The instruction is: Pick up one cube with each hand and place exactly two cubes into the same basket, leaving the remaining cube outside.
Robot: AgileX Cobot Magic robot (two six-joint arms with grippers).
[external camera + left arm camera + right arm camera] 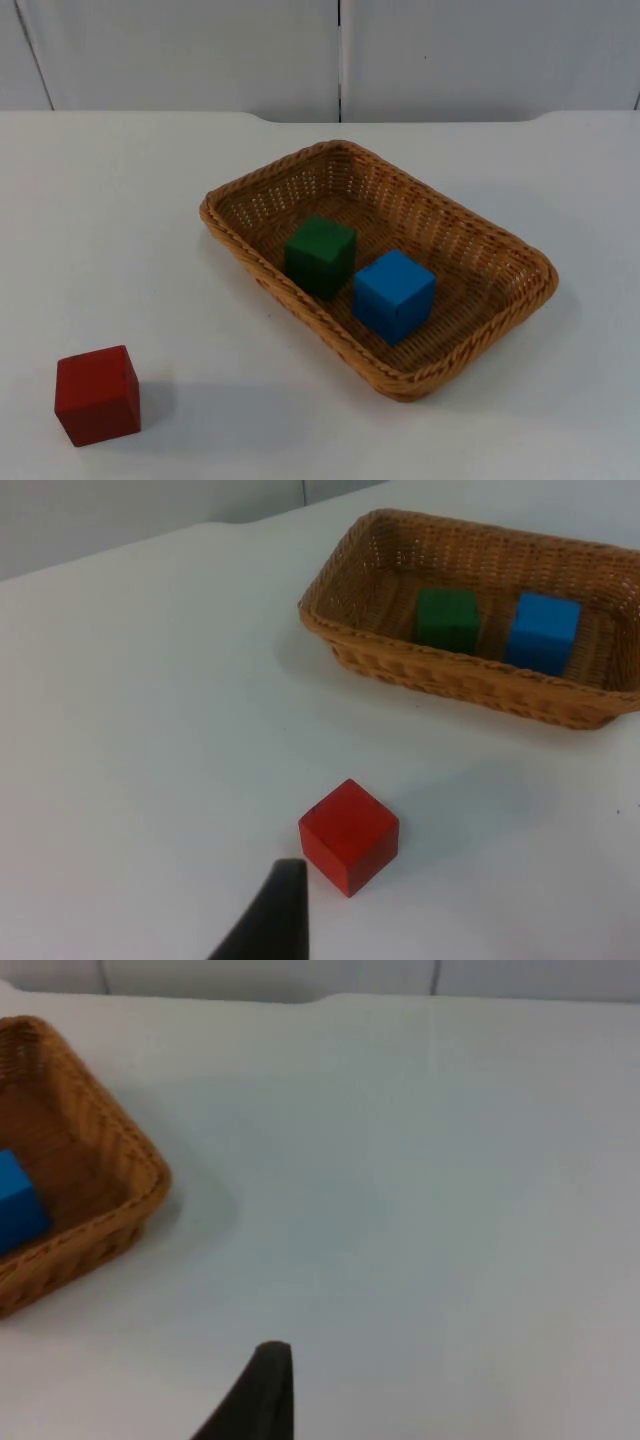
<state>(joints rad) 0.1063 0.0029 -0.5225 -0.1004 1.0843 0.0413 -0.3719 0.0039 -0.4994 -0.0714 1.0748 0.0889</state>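
The green cube (pixel 320 255) and the blue cube (pixel 394 295) sit side by side, close together, inside the wicker basket (pixel 250 184), while the red cube (pixel 97 394) stands alone on the white counter (pixel 120 220), well apart from the basket. The left gripper (pixel 270 920) hangs high above the counter, well away from the red cube, the right gripper (pixel 255 1395) over bare counter near the basket's end. Whether either gripper is spread or closed cannot be told.
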